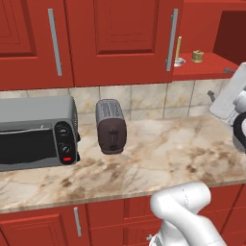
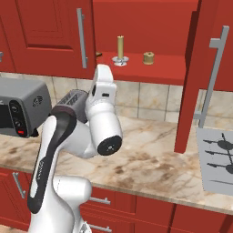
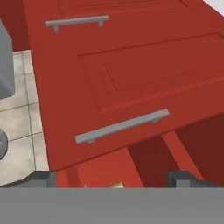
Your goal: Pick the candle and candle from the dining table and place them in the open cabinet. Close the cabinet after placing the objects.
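Observation:
Both candles stand on the red inner shelf (image 2: 154, 72) of the open cabinet. The slim olive-gold stick candle (image 1: 178, 49) (image 2: 120, 48) is on its clear dish. The squat brass-gold candle (image 1: 197, 56) (image 2: 148, 58) sits to its right. The cabinet's right door (image 2: 193, 77) swings out toward me, and its left door (image 1: 125, 38) hangs beside the opening. My gripper (image 3: 111, 178) is open and holds nothing. It faces the left door's grey bar handle (image 3: 122, 126) from close by, and a gold speck (image 3: 114, 185) shows between its fingertips (image 3: 41, 177). The dining table is out of view.
A marbled counter (image 1: 158, 163) runs below the cabinets, with a grey toaster oven (image 1: 36, 129) at the left and a dark toaster (image 1: 111, 126) beside it. A stovetop (image 2: 218, 159) lies at the right. My white arm (image 2: 102, 118) rises in front of the counter.

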